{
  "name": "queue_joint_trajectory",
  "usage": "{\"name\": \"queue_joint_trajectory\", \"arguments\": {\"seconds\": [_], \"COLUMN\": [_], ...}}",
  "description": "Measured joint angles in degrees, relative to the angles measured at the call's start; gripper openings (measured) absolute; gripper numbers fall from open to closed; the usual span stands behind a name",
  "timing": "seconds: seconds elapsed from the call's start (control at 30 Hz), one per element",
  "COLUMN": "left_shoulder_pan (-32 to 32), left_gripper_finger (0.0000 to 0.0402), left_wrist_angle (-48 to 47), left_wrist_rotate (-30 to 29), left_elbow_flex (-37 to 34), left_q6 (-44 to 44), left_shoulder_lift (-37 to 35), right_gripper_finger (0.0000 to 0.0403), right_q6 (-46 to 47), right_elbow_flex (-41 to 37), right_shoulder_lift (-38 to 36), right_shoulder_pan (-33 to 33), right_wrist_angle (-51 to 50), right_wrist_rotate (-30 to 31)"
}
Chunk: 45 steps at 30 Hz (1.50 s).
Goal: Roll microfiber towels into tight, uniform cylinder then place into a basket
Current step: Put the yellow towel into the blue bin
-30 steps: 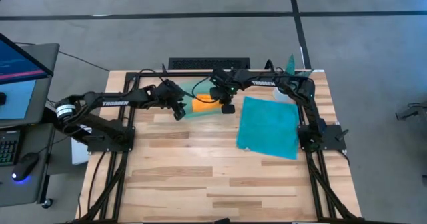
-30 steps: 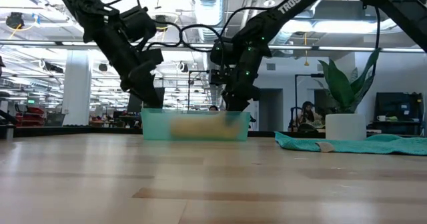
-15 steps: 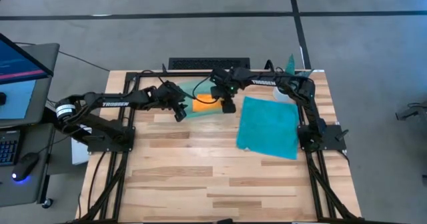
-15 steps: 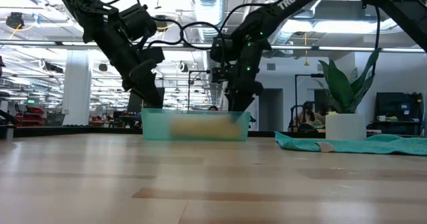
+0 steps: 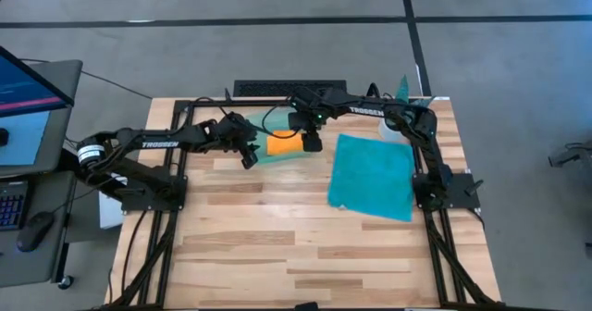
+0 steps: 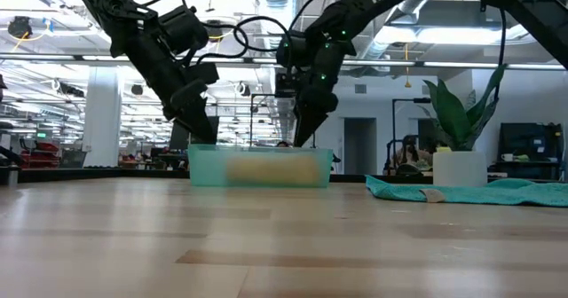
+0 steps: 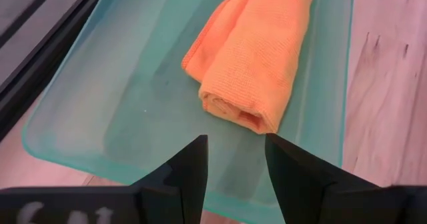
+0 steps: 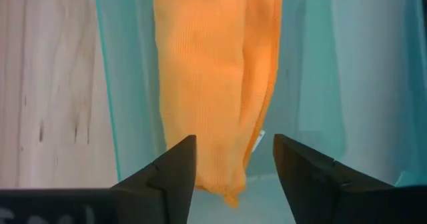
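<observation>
Now the rolled orange towel lies inside the green basket near the desk's back edge. Both sets of fingers hang spread and empty over it, left and right. Flat by the right edge lies the teal towel; beyond is a bright workshop hall.

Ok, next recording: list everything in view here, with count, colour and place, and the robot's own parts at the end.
Orange towel: one, orange, rolled, lying in the basket.
Basket: one, translucent pale green, far middle of the table.
Teal towel: one, teal-blue, spread flat on the table's right side.
Potted plant: one, green leaves in a white pot, far right corner.
Table: one, light wood.
Monitor: one, beside the table on the left.
Left pincer: one, dark, open over the basket.
Right pincer: one, dark, open above the orange towel.
</observation>
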Motion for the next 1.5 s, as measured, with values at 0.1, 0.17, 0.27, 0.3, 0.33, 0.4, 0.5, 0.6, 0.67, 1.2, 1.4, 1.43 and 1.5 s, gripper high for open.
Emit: {"name": "queue_joint_trajectory", "arguments": {"seconds": [0.1, 0.17, 0.27, 0.3, 0.33, 0.4, 0.5, 0.6, 0.67, 1.2, 1.4, 1.43, 1.5], "left_shoulder_pan": [0.0, 0.0, 0.0, 0.0, 0.0, 0.0, 0.0, 0.0, 0.0, -0.61, -1.95, -2.15, -2.25], "left_gripper_finger": [0.0142, 0.0142, 0.0142, 0.0142, 0.0142, 0.0142, 0.0142, 0.0142, 0.0142, 0.0142, 0.0142, 0.0142, 0.0142], "left_wrist_angle": [0.0, 0.0, -0.02, -0.06, -0.13, -0.21, -0.39, -0.37, -0.34, -0.26, 0.0, -0.02, -0.32], "left_wrist_rotate": [0.0, -0.01, -0.86, -1.3, -1.68, -2.11, -2.19, -2.19, -2.19, -2.99, -3.04, -3.04, -3.04], "left_elbow_flex": [0.0, 0.0, 0.0, 0.0, 0.0, 0.0, -0.02, -0.02, -0.02, -0.02, -0.02, -0.02, -0.02], "left_q6": [1.13, 1.8, 2.28, 2.3, 2.3, 2.3, 2.3, 2.27, 2.24, 1.3, 0.93, 0.63, 0.56], "left_shoulder_lift": [0.0, 0.0, 0.0, 0.0, 0.01, 0.02, 0.02, 0.02, 0.02, 0.02, 0.02, 0.02, 0.02], "right_gripper_finger": [0.0203, 0.0189, 0.0161, 0.0149, 0.0136, 0.011, 0.0072, 0.004, 0.0024, 0.0031, 0.0009, 0.0007, 0.0006], "right_q6": [0.0, -0.02, -0.06, -0.12, -0.14, -0.22, -0.17, 0.65, 0.63, 1.86, 1.24, 0.79, 0.48], "right_elbow_flex": [0.0, 0.0, -0.09, -0.1, -0.16, -0.15, -0.15, -0.33, -0.16, 1.68, 1.67, 1.87, 1.56], "right_shoulder_lift": [0.02, 0.02, 0.85, 1.35, 1.78, 2.74, 4.35, 5.31, 5.08, 0.73, 0.4, 1.39, 3.43], "right_shoulder_pan": [0.0, 0.04, 0.41, 0.67, 0.81, 0.87, 0.68, 0.46, 0.32, 1.11, 1.49, 1.51, 1.74], "right_wrist_angle": [1.38, 2.47, 2.68, 2.69, 2.48, 2.26, 1.38, 0.1, 0.28, -4.19, -2.6, -2.21, -2.54], "right_wrist_rotate": [-2.43, -4.88, -5.44, -5.56, -5.74, -5.71, -4.37, -2.79, -2.76, -2.98, -4.38, -4.51, -4.49]}}
